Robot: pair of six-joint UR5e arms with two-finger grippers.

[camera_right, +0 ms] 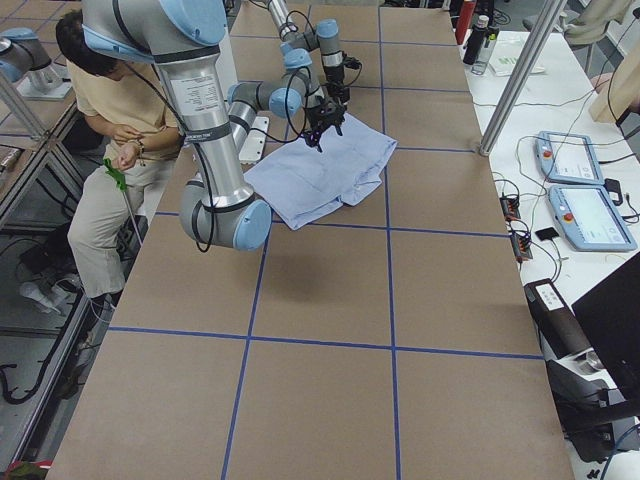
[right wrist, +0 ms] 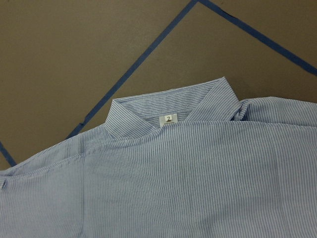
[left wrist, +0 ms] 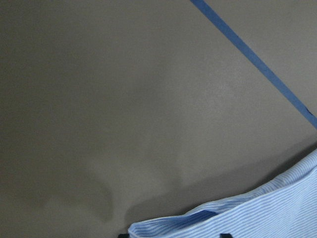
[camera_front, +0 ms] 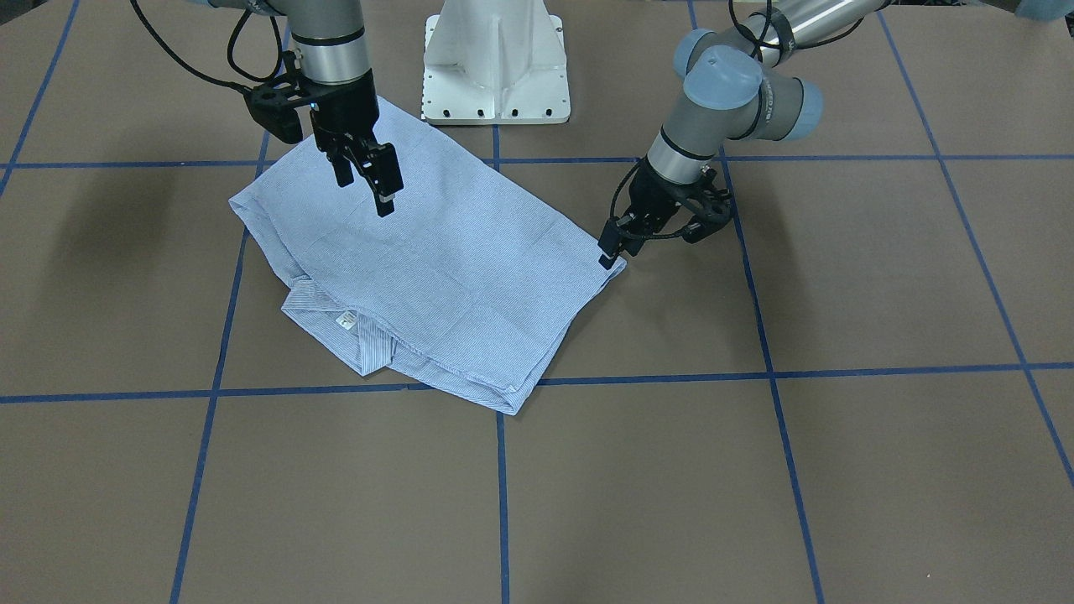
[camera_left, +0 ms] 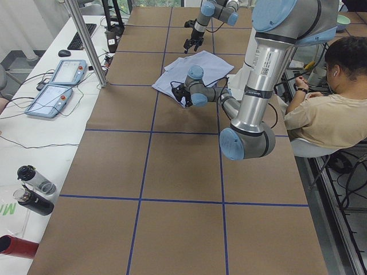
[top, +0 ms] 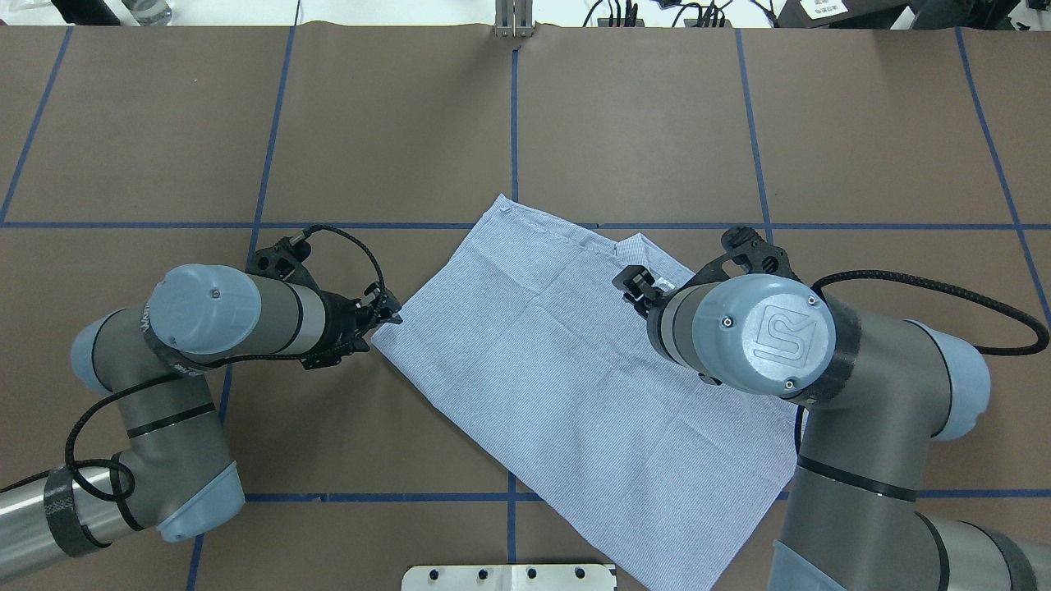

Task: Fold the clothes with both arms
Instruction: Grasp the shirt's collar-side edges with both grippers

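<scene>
The light blue pinstriped shirt (camera_front: 436,260) (top: 575,386) lies folded flat on the brown table. Its collar (camera_front: 336,312) (right wrist: 168,104) and white neck label (right wrist: 169,119) face the side away from the robot. My left gripper (camera_front: 606,246) (top: 392,316) sits low at the shirt's corner on my left. It is open, and the left wrist view shows the cloth edge (left wrist: 237,215) lying between its fingertips. My right gripper (camera_front: 369,180) (top: 634,287) hangs open above the shirt near the collar side, holding nothing.
The white pedestal base (camera_front: 495,67) stands just behind the shirt. Blue tape lines (camera_front: 501,495) grid the table. A seated person (camera_left: 332,109) is at the robot's side. Teach pendants (camera_right: 580,185) and bottles (camera_left: 34,189) lie on the side bench.
</scene>
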